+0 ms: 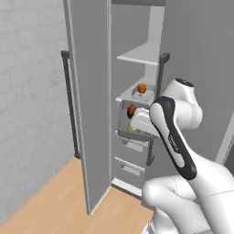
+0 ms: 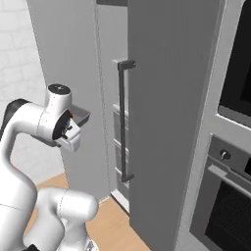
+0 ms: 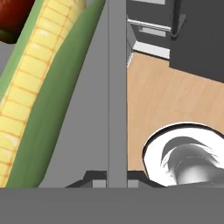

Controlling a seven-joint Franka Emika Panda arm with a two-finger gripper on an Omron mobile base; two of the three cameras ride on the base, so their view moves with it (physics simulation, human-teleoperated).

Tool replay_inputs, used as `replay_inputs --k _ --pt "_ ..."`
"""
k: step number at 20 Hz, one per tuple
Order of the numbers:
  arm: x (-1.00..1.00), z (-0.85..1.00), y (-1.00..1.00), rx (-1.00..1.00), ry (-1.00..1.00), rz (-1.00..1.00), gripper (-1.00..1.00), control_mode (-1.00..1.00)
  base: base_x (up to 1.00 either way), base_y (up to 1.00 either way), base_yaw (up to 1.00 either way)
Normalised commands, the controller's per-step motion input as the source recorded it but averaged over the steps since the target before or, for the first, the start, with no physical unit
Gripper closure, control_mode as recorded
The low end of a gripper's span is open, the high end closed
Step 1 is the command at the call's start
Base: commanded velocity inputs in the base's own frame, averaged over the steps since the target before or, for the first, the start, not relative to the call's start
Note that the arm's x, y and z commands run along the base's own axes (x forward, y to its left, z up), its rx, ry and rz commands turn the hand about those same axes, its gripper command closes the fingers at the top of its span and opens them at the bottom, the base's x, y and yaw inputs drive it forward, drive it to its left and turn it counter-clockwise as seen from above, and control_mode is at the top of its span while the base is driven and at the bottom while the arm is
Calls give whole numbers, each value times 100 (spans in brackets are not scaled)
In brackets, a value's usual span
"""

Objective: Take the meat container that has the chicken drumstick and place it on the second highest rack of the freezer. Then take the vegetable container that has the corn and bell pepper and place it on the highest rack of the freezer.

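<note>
The grey vegetable tray's thin rim [image 3: 117, 87] is pinched by the closed pincer, with the long yellow-green corn [image 3: 30, 100] and dark red bell pepper [image 3: 13, 17] kept inside, presumably for lifting onto the light grey highest rack [image 1: 139, 55] of the open tall grey freezer [image 1: 91, 91].

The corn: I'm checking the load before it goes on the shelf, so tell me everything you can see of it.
The corn is a long yellow ear with rows of kernels, wrapped on both sides in green husk. It lies flat in a grey tray, running beside the tray's wall. A dark red pepper sits against its far end. The tool is shut on the tray's wall, not on the corn.
</note>
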Motion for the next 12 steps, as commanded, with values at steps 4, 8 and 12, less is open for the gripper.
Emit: replay_inputs --k 4,8,12 --pt "0 0 0 0 0 0 100 100 74 35 -36" --pt "0 0 0 0 0 0 100 100 44 6 -38" --pt "0 0 0 0 0 0 100 100 57 29 -28"
